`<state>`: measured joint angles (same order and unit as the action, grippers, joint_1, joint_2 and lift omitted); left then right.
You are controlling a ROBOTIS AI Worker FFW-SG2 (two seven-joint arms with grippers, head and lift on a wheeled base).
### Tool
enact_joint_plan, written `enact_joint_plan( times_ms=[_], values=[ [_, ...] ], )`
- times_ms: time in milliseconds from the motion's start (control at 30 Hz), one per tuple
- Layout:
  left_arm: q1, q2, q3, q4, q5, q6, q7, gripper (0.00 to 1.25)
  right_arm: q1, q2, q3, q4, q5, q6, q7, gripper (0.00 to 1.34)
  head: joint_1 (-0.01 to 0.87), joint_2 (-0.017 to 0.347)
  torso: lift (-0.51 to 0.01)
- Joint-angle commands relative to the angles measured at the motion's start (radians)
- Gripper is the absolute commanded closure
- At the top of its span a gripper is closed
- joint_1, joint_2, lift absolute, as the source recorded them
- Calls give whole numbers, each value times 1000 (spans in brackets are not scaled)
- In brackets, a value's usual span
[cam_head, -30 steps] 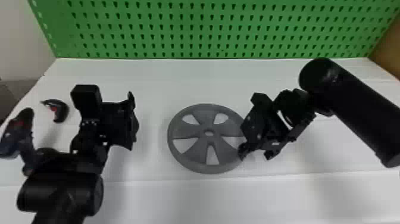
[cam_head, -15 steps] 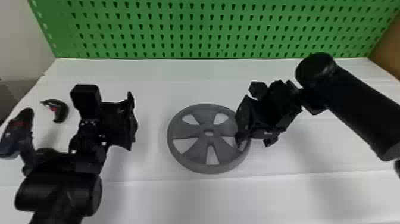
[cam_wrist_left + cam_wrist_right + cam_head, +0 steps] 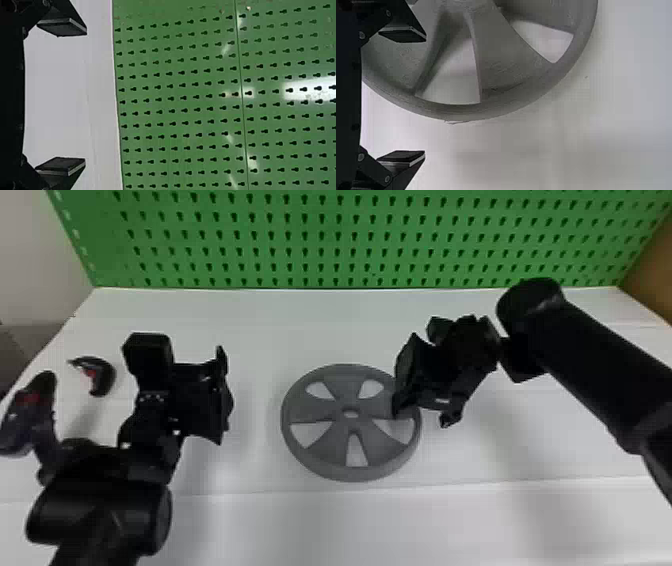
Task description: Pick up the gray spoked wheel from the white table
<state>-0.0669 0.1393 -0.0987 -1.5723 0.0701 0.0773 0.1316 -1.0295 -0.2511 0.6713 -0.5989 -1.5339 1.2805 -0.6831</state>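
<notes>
Green pegboard [image 3: 330,242] backs the white worktop [image 3: 300,530]; I see the gray spoked wheel [image 3: 315,410] flat mid-frame, rim beneath my nearer right arm's black fingers [image 3: 407,36], parted, empty; my left arm's black fingers [image 3: 65,28] are also parted, empty.

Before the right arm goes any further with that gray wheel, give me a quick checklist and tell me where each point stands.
1. Gray wheel lying flat on the white table: ok.
2. Right gripper open: ok, its fingers are wide apart.
3. Rim lined up between the right fingers: ok as seen from the right wrist, one finger over the wheel, the other beyond its outer edge.
4. Right fingers low enough to close on the rim: cannot tell.
5. Wheel secured for lifting: not ok, nothing grips it.
6. Left gripper away from the wheel: ok, it is off to the wheel's left.
</notes>
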Motion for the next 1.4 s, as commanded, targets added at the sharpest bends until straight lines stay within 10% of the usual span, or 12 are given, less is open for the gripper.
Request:
enact_joint_plan(
  times_ms=[0,700,1367],
  values=[
    [-2,11,-13,0,3,1,9,128,-3,18,-70,37,75,-12,0,251,765,2,-94],
    [-7,48,-52,0,39,10,40,128,-23,73,-137,119,55,-32,-127,252,765,2,-94],
    [-13,48,-58,0,40,10,46,128,-20,75,-133,125,29,-41,-145,259,765,2,-94]
  ],
)
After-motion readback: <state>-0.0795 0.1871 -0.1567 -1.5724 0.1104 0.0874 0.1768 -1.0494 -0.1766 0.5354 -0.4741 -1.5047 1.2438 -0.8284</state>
